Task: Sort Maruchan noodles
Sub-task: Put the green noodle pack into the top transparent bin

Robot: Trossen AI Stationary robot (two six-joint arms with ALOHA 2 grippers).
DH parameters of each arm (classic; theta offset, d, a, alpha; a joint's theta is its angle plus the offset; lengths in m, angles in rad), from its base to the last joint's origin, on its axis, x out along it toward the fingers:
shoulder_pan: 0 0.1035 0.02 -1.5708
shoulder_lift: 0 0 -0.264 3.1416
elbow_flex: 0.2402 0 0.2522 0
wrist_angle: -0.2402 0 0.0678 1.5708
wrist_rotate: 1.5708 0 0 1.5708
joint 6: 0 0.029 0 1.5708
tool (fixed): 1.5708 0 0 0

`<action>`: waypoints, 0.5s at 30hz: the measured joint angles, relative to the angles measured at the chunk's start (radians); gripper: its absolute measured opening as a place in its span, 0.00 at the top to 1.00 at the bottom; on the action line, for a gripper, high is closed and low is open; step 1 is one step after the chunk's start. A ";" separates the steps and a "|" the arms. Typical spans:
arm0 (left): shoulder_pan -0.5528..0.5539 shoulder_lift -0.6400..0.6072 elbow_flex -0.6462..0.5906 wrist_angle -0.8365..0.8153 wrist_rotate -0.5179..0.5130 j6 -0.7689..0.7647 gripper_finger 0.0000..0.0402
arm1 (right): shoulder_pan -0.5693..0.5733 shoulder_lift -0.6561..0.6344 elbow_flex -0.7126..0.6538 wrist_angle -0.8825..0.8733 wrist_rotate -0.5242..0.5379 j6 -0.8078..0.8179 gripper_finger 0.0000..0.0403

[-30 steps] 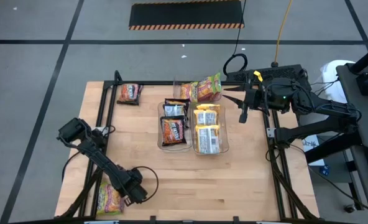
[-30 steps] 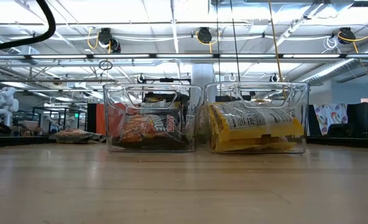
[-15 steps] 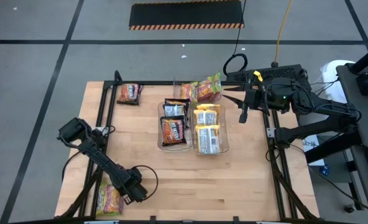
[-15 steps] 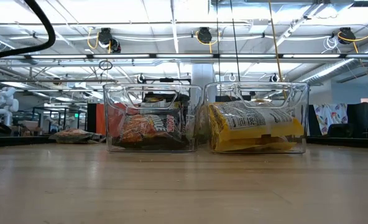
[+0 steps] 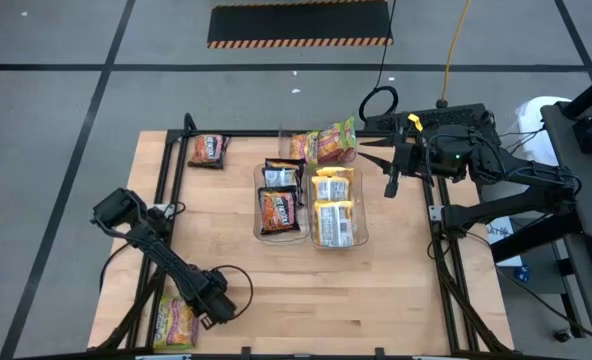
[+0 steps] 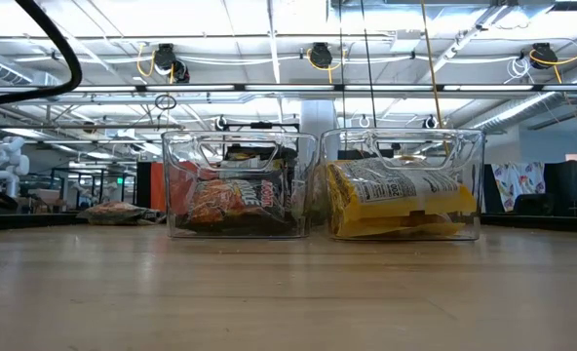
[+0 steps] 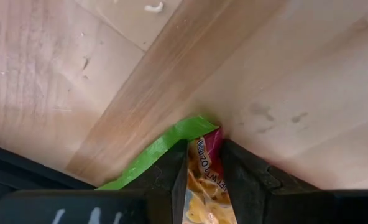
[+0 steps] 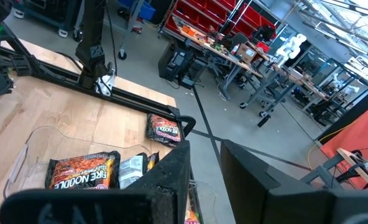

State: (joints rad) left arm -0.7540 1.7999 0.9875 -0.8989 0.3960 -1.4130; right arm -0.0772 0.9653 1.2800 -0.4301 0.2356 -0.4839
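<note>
A pink-green Maruchan packet [image 5: 173, 322] lies flat at the table's near left corner. My left gripper [image 5: 200, 312] points steeply down at its right end, open, one finger on each side of the packet's green-and-pink corner [image 7: 199, 163]. My right gripper [image 5: 389, 172] hangs high beyond the bins' right side, open, holding nothing. Dark brown-orange packets [image 5: 279, 208] lie in the left clear bin [image 5: 257, 200]. Yellow packets [image 5: 335, 208] lie in the right bin [image 5: 364, 215]. A dark packet [image 5: 207, 150] lies loose at the far left. My left gripper comes at the packet's corner [image 7: 204, 149] from above, slanting down, with its fingers [image 7: 168, 177] on either side of it. The packet lies flat on the table. Whether the fingers touch it, I cannot tell.
A pink-green packet [image 5: 337, 142] and an orange one [image 5: 297, 146] lie just behind the bins. The two bins stand side by side at mid-table [image 6: 238, 185]. Bare wood [image 5: 376, 290] stretches across the near right. A black frame rail [image 5: 166, 190] runs along the left edge.
</note>
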 joint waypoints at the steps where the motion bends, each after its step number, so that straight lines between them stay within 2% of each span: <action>1: 0.000 0.000 -0.003 0.003 -0.001 -0.003 0.75 | 0.000 0.000 0.000 0.000 0.000 0.000 0.79; 5: 0.000 -0.002 -0.020 0.031 -0.002 -0.049 0.81 | 0.000 0.000 0.000 0.000 0.000 0.000 0.79; 10: 0.001 0.000 -0.027 0.038 -0.009 -0.043 0.96 | 0.000 0.000 0.000 0.000 0.000 0.000 0.79; 15: 0.008 0.001 -0.026 0.044 -0.013 -0.041 0.99 | 0.000 0.000 0.000 0.000 0.000 0.000 0.79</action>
State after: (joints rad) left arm -0.7463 1.8008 0.9617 -0.8551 0.3828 -1.4536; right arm -0.0772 0.9653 1.2800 -0.4301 0.2356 -0.4839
